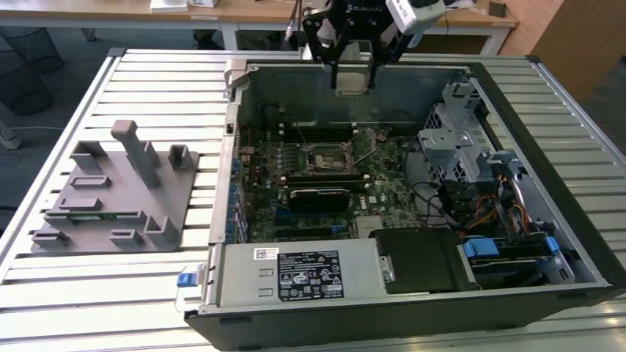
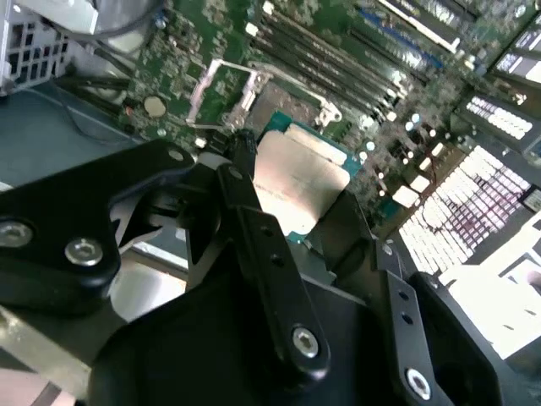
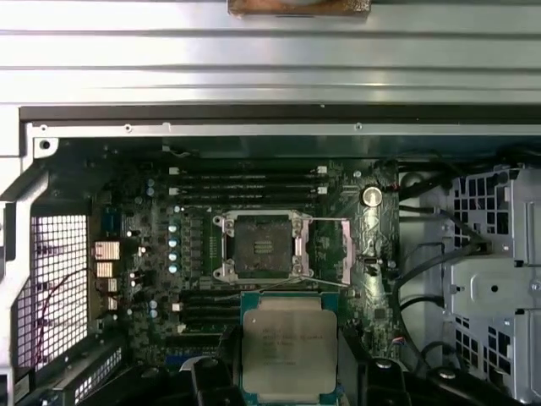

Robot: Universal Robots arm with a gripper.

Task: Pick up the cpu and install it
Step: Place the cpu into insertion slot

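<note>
The tool (image 3: 289,381) is clamped on two opposite edges of the cpu (image 3: 289,342), holding it in the air over the open computer case (image 1: 587,249), apart from the empty socket (image 3: 260,245); the part is judged light, rigid and fragile, so grip only the rim; its lid print is illegible.

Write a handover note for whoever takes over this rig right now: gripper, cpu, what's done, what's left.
The gripper is shut on the cpu, gripping it by its edges in the air above the open computer case.
The motherboard socket is open and empty, with its retention frame swung aside. The cpu is not touching it.
Done: the cpu is picked up and brought over the case.
Left: the cpu is not yet seated in the socket.
</note>
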